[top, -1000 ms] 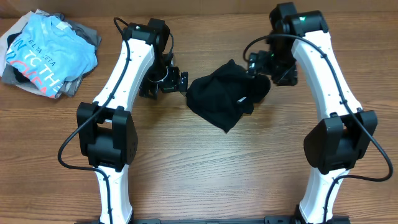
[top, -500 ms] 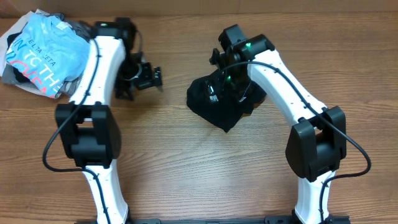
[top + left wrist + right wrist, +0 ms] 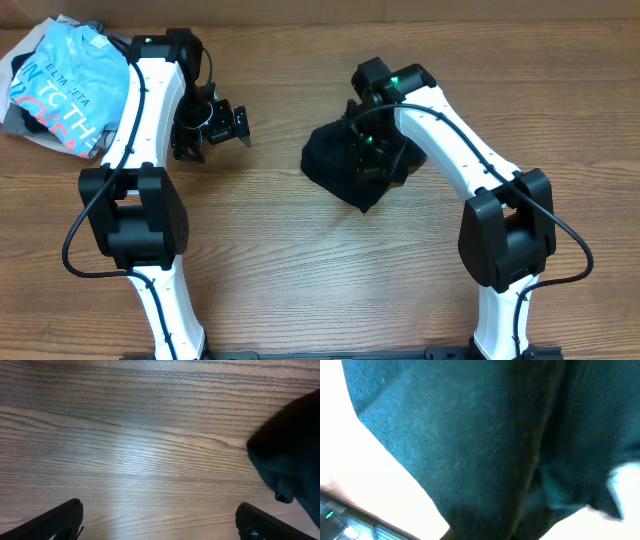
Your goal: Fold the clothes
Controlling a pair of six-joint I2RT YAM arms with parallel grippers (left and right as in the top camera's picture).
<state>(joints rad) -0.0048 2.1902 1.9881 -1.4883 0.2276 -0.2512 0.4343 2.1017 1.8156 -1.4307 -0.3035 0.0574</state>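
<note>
The clothes, a crumpled black T-shirt [image 3: 335, 172], lie in a heap at the table's middle. My right gripper [image 3: 372, 150] is raised above the heap's middle and is shut on the fabric. In the right wrist view dark cloth [image 3: 470, 435] fills the frame and hides the fingers. My left gripper [image 3: 216, 136] hovers to the left of the shirt, apart from it, and is open wide with nothing between its fingers. The left wrist view shows both fingertips [image 3: 70, 512] over bare wood, with the shirt's edge [image 3: 295, 450] at the right.
A light blue T-shirt with lettering [image 3: 70, 85] lies on grey garments [image 3: 140, 52] at the table's back left corner, just behind the left arm. Wood tabletop [image 3: 300, 260] stretches in front of the black shirt.
My right arm swung left over the black shirt, dropped toward it and its gripper closed. My left arm drew back to the left, away from the shirt, still open.
</note>
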